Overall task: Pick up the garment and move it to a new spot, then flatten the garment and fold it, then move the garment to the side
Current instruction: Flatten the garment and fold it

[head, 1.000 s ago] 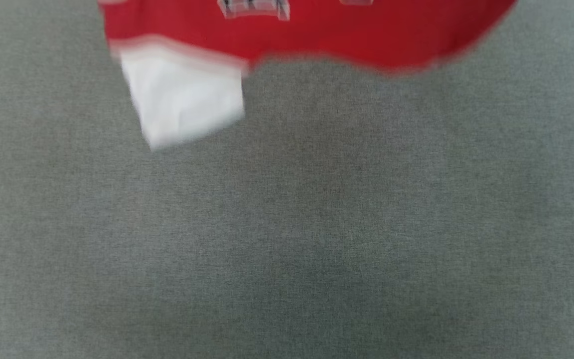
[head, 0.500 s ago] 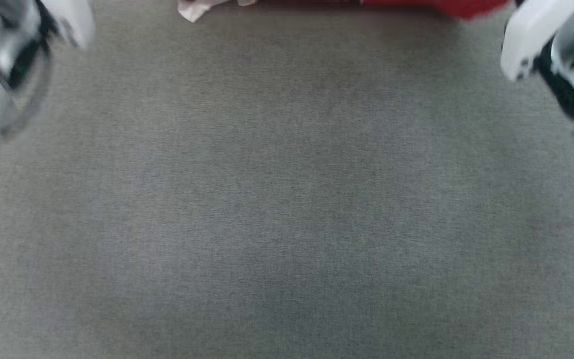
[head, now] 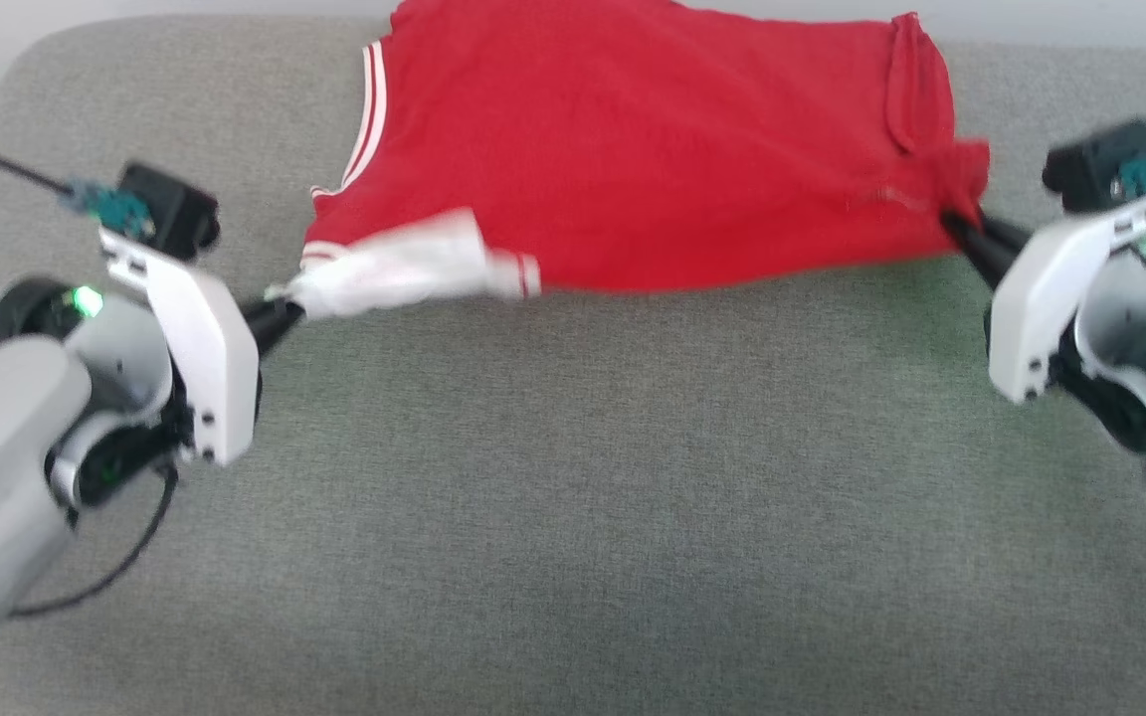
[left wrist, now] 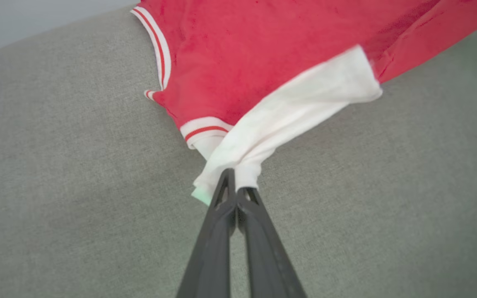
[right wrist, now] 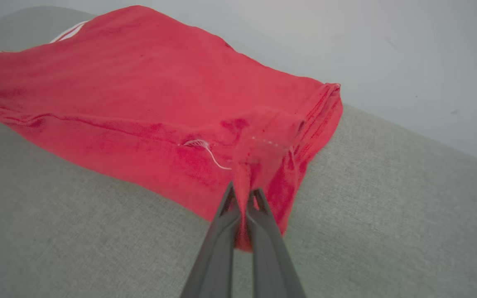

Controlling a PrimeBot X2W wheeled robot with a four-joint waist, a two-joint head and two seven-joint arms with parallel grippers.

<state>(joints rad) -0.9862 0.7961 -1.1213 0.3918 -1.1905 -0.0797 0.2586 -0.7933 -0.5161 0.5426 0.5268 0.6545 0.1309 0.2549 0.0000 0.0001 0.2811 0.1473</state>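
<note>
Left gripper (left wrist: 233, 188) pinches the white sleeve (left wrist: 288, 111) of the red cotton T-shirt (head: 653, 149); right gripper (right wrist: 242, 196) pinches its red hem, apparently thinly. Risk: uneven pulling frees either pinch, rumpling cloth.

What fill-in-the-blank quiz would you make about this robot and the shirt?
1. The left end effector pinches a ____ sleeve.
2. The right end effector pinches the shirt where it is coloured ____.
3. The shirt is held by ____ end effectors.

Missing words: white; red; two.
</note>
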